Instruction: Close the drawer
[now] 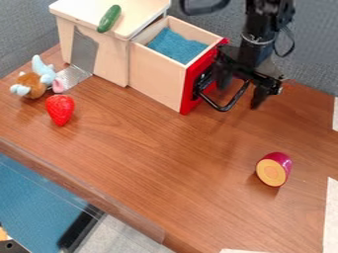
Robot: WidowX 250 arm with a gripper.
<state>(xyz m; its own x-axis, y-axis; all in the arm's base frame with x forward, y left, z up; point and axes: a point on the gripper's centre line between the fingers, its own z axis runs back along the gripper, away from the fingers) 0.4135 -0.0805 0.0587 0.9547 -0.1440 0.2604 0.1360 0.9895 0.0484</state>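
One open drawer (155, 83), gripper (241, 92) alongside

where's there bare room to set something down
The brown wooden table is bare between the red strawberry and the purple, orange-faced cut vegetable. Crowded: around the red drawer front and black gripper, and by the brown-and-blue plush toy.

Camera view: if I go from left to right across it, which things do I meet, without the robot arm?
Plush toy → strawberry → cucumber → drawer → cut vegetable
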